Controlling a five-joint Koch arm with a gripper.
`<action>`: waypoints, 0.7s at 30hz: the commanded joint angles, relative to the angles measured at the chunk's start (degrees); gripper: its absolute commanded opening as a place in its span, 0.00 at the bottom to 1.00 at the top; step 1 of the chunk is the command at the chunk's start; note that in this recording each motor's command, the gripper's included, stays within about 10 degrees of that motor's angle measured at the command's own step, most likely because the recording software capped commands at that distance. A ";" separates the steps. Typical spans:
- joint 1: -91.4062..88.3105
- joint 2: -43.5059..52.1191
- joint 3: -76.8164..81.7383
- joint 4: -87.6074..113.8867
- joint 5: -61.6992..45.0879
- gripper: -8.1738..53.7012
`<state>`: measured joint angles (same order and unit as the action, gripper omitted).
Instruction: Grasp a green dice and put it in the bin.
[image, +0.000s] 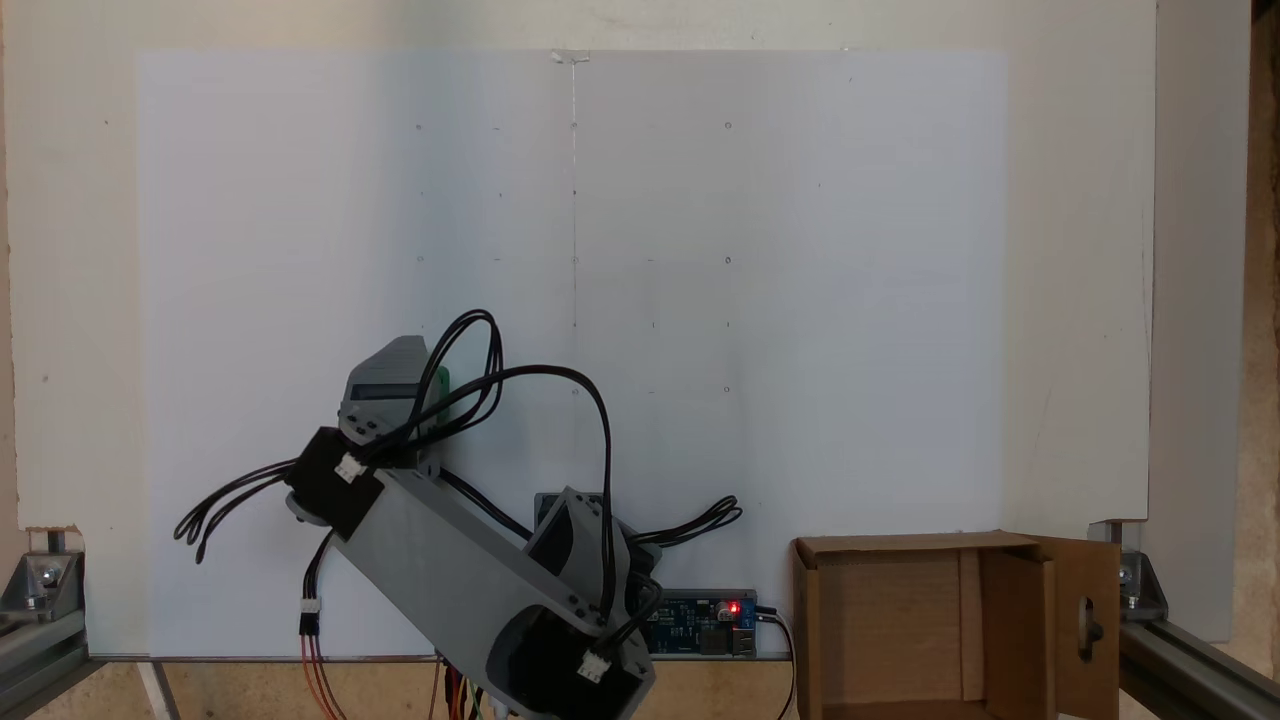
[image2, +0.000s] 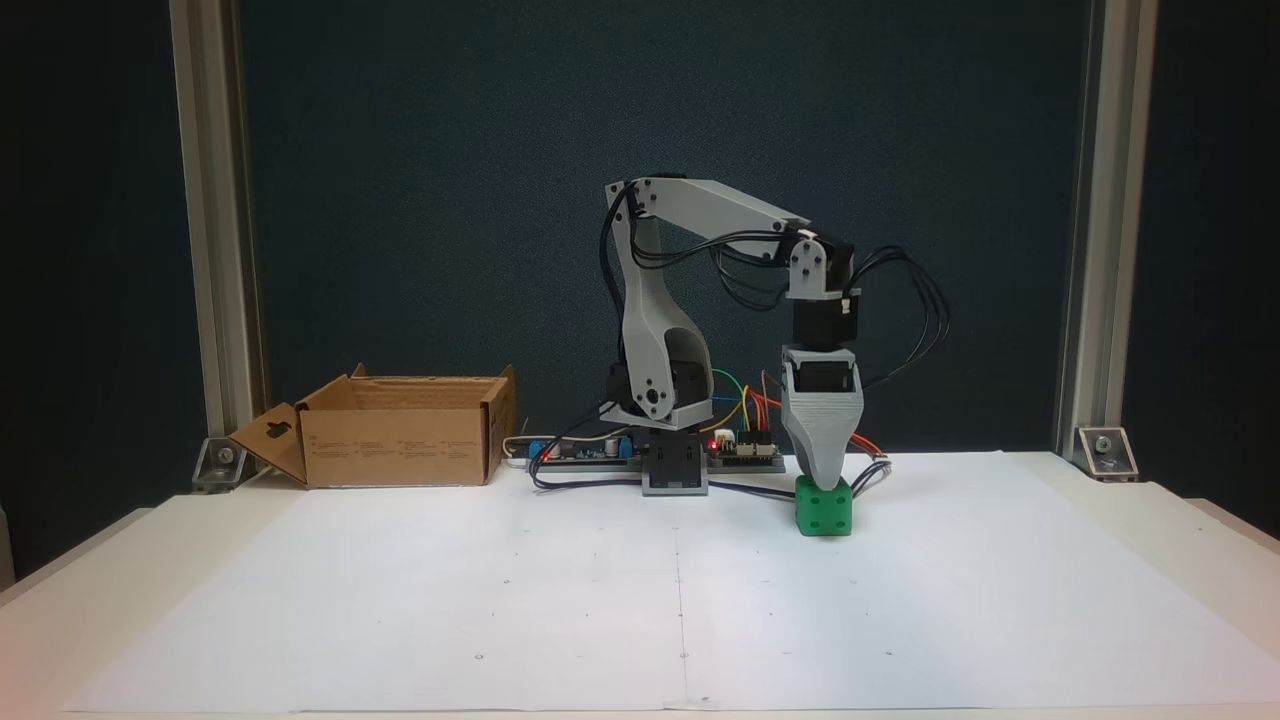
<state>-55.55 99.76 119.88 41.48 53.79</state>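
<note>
**A:** On the white sheet (image2: 400, 600), well away from the box (image2: 400, 440), where is the dice?

**B:** The green dice (image2: 824, 506) sits flat on the paper, on the far side of my base (image2: 675, 470) from the box in the front fixed view. My gripper (image2: 822, 478) points straight down with its tip touching the top of the dice. From above, just a sliver of green (image: 440, 395) peeks out beside my gripper.

**A:** Is your hand clamped on it?

**B:** I cannot tell. My jaws line up one behind the other, so neither camera shows a gap or a grip.

**A:** What might go wrong?

**B:** If I sit too high, I judge my jaws would pinch only the rounded top edge and the dice could squirt out. A weak hold could also drop it on the long swing past my base to the box.

**A:** How does it look?

**B:** A small bright cube, soft corners, sunken dots of the same green.
</note>
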 joint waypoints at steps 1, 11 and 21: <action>-0.26 -0.09 -0.88 -0.79 4.31 0.84; -0.09 -0.26 -0.62 -2.11 4.31 0.83; -0.09 -2.99 -0.44 -4.31 4.31 0.83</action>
<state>-55.63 96.59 120.06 37.71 53.79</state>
